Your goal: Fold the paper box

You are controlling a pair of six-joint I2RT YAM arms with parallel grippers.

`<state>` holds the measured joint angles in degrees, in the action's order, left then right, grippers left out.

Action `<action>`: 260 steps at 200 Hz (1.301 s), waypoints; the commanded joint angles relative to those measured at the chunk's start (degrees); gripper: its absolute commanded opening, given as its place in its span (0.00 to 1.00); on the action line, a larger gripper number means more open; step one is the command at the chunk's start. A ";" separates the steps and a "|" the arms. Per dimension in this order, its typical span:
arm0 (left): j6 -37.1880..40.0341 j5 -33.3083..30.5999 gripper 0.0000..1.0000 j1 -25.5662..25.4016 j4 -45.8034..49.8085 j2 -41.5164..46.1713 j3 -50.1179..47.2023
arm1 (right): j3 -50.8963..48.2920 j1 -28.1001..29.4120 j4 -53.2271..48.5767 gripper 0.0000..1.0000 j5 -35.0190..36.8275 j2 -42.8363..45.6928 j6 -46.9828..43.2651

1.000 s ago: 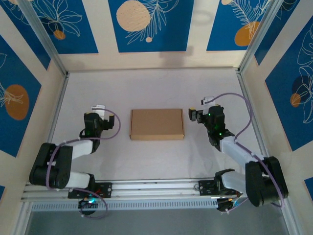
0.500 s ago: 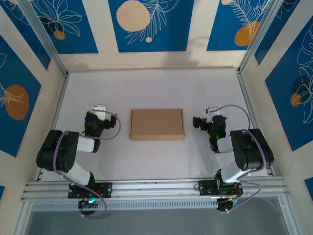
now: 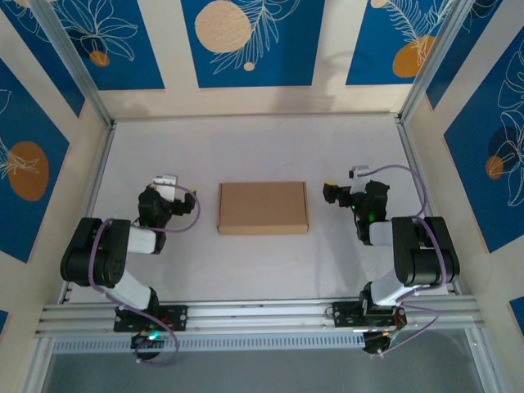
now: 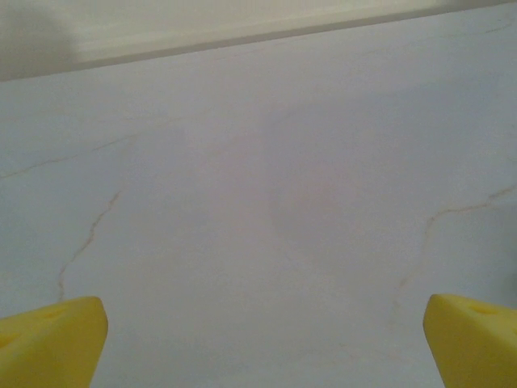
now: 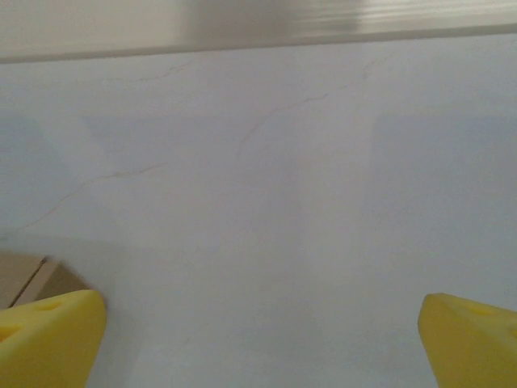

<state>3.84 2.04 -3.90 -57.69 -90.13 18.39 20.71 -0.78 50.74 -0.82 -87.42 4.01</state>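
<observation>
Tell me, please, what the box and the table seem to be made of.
Box: probably cardboard, matte and unprinted; it is an even brown with no shine.
Table: a smooth, pale surface with thin dark veins that show in the wrist views. It looks like marble or a marble-pattern laminate; I cannot tell which.
</observation>
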 commanded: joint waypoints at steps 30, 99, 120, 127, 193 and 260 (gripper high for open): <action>-0.66 -2.21 1.00 0.34 5.82 0.54 3.89 | 2.83 -0.23 -3.89 0.99 0.32 0.04 0.93; -1.00 -2.65 1.00 0.58 5.29 0.74 3.49 | 3.39 0.69 -5.12 0.99 3.71 0.25 1.08; -1.02 -2.68 1.00 0.60 5.15 0.74 3.49 | 3.28 1.46 -4.74 0.99 5.24 0.15 0.55; -1.01 -2.67 1.00 0.56 5.13 0.74 3.49 | 3.58 0.99 -5.28 0.99 4.21 0.14 0.77; -1.00 -2.66 1.00 0.60 5.18 0.81 3.49 | 3.60 0.92 -5.23 0.99 4.16 0.14 0.72; -3.72 -10.61 1.00 0.55 1.09 0.66 1.47 | 3.55 1.04 -5.21 0.99 4.29 0.14 0.65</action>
<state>2.48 -3.03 -3.86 -53.10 -90.08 21.58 23.79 0.14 45.36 2.63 -87.33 4.75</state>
